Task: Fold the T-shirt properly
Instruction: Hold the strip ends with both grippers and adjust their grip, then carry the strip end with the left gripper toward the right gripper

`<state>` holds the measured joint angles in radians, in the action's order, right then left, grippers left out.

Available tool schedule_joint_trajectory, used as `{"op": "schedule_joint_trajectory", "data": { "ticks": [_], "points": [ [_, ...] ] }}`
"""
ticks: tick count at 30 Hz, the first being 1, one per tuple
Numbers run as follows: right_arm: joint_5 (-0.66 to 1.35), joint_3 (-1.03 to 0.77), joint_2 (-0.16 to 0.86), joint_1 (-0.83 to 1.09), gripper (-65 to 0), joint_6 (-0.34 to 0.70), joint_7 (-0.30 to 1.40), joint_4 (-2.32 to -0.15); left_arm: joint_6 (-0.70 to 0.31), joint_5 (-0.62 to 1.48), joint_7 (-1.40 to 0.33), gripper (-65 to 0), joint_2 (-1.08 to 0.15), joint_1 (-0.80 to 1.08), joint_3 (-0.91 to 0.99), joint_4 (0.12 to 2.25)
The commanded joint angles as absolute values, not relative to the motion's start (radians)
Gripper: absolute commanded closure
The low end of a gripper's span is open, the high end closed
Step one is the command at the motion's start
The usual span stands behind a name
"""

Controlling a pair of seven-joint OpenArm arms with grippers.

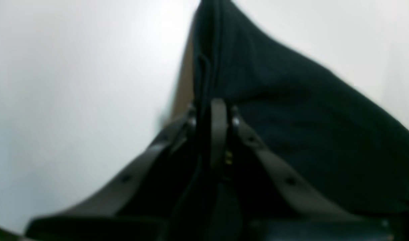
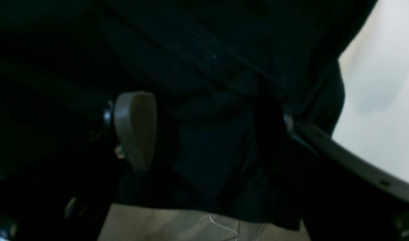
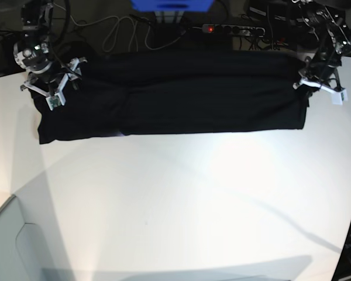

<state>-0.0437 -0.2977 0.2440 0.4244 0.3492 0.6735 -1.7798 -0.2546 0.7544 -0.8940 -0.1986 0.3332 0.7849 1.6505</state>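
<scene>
In the left wrist view, note the left gripper (image 1: 213, 117) at lower centre of the frame: its fingers (image 1: 219, 134) are drawn narrow, pinched together on a dark fold of the T-shirt (image 1: 291, 127). The cloth rises from the fingertips toward the top centre of the frame and spreads down to the right edge. The white table (image 1: 74, 100) fills the left half of that frame.

In the right wrist view, locate the right gripper (image 2: 211, 130) at mid-frame. Its fingers stand wide apart: one grey pad (image 2: 135, 129) shows at centre left, and the other finger is a dark shape at centre right. Black T-shirt (image 2: 204, 60) cloth lies bunched between them and fills the upper frame. You cannot tell from this view whether either finger presses the cloth. A strip of lighter surface with a thin white thread (image 2: 224, 227) shows along the bottom edge.

In the base view, the T-shirt (image 3: 187, 96) lies as a wide black band across the upper part of the frame, on the white table (image 3: 181, 205). The right gripper (image 3: 51, 91) sits at the band's upper left end, and the left gripper (image 3: 317, 81) at its upper right end. Cables (image 3: 117, 32) and a power strip (image 3: 234, 28) lie beyond the table's far edge, along the top of the frame.
</scene>
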Motion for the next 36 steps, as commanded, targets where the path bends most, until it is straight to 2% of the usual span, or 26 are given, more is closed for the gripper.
{"op": "schedule_joint_trajectory", "data": {
  "ticks": [1,4,9,15,22,29,36],
  "points": [
    [-0.039,-0.302,0.255,0.426,-44.0,0.357,0.659,-1.793,-0.255,0.771,-0.877,0.0,-0.213,0.335,0.792,1.689],
    [-0.039,-0.302,0.254,0.426,-44.0,0.357,0.659,-1.793,-0.254,0.773,-0.883,0.0,-0.199,0.334,0.789,1.745],
    [-0.039,-0.302,0.254,0.427,-44.0,0.357,0.661,-1.793,-0.254,0.765,-0.886,0.0,-0.107,0.343,0.779,1.899],
    [-0.039,-0.302,0.254,0.429,-44.0,0.357,0.661,-1.793,-0.251,0.739,-0.88,0.0,0.016,0.374,0.653,2.04],
    [-0.039,-0.302,0.254,0.429,-44.0,0.357,0.661,-1.793,-0.251,0.55,-0.872,0.0,0.099,0.371,0.39,2.037],
    [-0.039,-0.302,0.252,0.43,-44.0,0.357,0.661,-1.793,-0.251,0.441,-0.872,0.0,0.105,0.328,0.145,2.035],
    [-0.039,-0.302,0.254,0.43,-44.0,0.357,0.661,-1.793,-0.251,0.371,-0.872,0.0,0.105,0.277,-0.005,1.946]
  ]
}}
